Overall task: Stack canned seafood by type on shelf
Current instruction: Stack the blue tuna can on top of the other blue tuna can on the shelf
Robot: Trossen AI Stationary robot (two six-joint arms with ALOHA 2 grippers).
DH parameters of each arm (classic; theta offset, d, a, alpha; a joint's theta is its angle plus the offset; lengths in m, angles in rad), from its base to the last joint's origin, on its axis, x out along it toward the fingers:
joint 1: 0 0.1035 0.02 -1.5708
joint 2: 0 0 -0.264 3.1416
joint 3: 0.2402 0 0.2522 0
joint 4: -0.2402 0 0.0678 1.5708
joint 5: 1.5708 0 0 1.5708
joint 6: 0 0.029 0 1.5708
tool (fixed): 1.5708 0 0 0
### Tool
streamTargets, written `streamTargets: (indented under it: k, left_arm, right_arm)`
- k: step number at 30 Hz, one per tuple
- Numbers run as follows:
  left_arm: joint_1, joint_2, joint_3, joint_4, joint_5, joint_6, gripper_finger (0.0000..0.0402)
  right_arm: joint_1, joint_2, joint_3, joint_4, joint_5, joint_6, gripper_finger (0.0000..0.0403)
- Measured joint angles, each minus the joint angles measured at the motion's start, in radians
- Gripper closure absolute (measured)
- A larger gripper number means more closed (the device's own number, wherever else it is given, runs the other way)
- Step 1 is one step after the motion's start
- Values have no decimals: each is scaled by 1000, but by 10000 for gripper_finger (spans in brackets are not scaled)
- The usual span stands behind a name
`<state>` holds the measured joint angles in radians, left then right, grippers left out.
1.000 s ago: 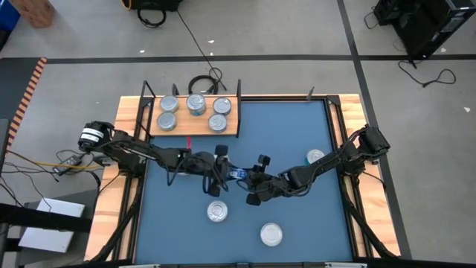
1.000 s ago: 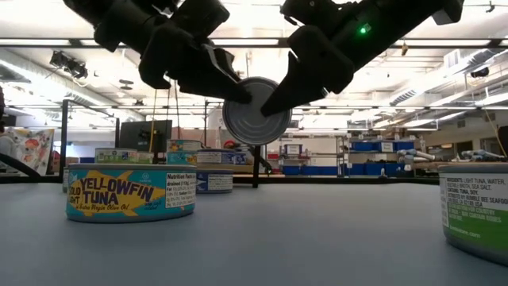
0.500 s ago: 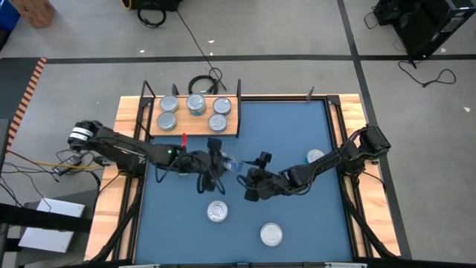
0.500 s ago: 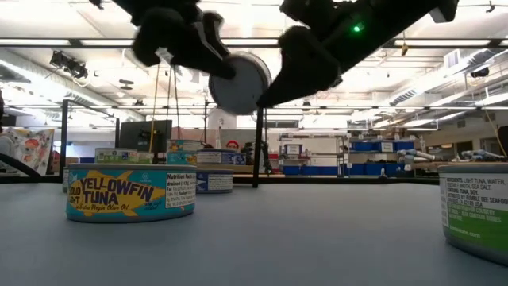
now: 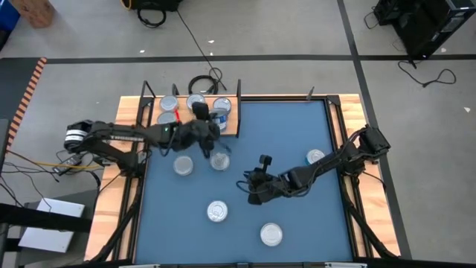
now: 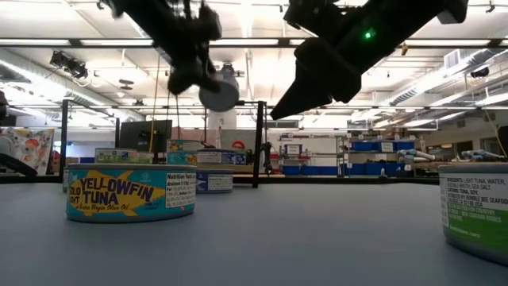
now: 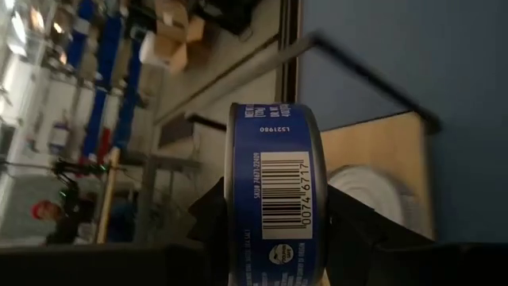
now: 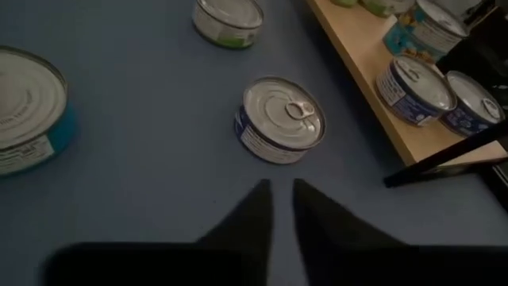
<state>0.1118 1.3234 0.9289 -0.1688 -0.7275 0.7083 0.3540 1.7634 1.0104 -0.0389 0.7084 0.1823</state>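
My left gripper (image 5: 201,117) is shut on a blue-labelled tin (image 7: 274,199) of canned seafood and holds it in the air over the shelf's near edge (image 5: 230,129). In the low view that tin (image 6: 219,95) hangs high above the mat. The shelf, a light wooden board with black posts, carries several tins (image 5: 169,104). More tins rest flat on the blue mat (image 5: 217,211) (image 5: 271,234) (image 5: 316,156). My right gripper (image 8: 279,195) hovers over the mat's middle (image 5: 251,187), fingers almost together and with nothing between them. My left gripper pinches the tin by its two flat faces, one finger (image 7: 208,226) on each. The tin stands on edge between them, its barcoded side wall (image 7: 279,191) turned toward the wrist. It is lifted clear of mat and shelf.
Two tins (image 5: 183,165) (image 5: 219,160) lie on the mat just in front of the shelf, below the left arm. A pull-tab tin (image 8: 282,119) sits ahead of the right gripper. Black posts (image 5: 239,91) stand at the shelf's ends. Wooden rails edge the mat.
The tin hung at mid-table between both grippers. It has left my right gripper, which has stayed where it was. My left gripper has carried it up and toward the far-left shelf, rolling its wrist, so the tin's face now shows smaller in the low view.
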Motion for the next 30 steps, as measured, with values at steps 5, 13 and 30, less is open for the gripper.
streamTargets:
  k: [5, 13, 30]
  left_arm:
    - [145, 43, 0, 76, 101, 44, 256]
    - [285, 154, 0, 164, 158, 103, 256]
    - [348, 300, -2, 292, 221, 197, 256]
  right_arm:
    - [4, 0, 0, -36, -19, 0, 389]
    - [-49, 0, -63, -84, -38, 74, 398]
    - [-46, 0, -67, -48, -37, 69, 401]
